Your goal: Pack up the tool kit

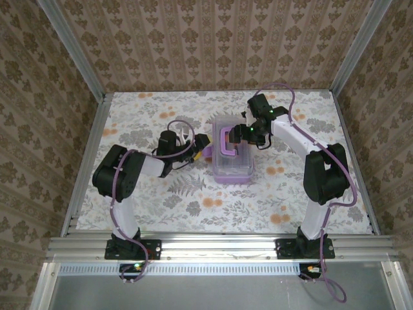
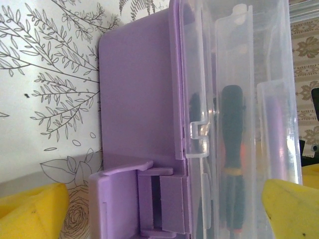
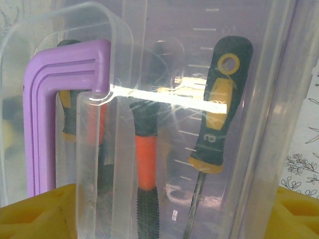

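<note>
No legible text or numbers; only unlabelled tick marks (image 3: pixel 198 30) on the clear lid (image 3: pixel 164 20).

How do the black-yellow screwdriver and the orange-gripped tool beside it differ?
Colour: the screwdriver has a black handle with yellow inserts; the orange-gripped tool is orange above black ribbing.
Detail: the screwdriver has a ringed hole at its end; the orange-gripped tool shows none.
Pose: the screwdriver leans, the orange-gripped tool runs straight up the picture.
Shared: both lie under the clear lid.
</note>
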### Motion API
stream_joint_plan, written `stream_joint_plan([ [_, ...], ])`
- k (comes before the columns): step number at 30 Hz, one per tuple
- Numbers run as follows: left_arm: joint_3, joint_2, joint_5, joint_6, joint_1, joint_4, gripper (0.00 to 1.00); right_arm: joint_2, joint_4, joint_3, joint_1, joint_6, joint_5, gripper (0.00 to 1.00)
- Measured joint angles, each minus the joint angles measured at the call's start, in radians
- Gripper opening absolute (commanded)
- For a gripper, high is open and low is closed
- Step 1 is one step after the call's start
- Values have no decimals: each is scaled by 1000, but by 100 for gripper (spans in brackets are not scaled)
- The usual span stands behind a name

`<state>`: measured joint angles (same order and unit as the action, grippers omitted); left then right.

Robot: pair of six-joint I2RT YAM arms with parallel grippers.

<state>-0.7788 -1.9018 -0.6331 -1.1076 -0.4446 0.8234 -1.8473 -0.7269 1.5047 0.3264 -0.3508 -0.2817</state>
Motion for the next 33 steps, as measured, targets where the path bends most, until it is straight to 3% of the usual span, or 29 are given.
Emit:
stream_joint_plan([
  [1,-3,0,0,0,0,0,100,0,0,0,0,0,0,98],
  [2,-8,0,0,-3,0,1,100,0,0,0,0,2,3,100],
  [33,-42,65,0,-94,-27,94,100,-17,-6,8,5,11,16,100],
])
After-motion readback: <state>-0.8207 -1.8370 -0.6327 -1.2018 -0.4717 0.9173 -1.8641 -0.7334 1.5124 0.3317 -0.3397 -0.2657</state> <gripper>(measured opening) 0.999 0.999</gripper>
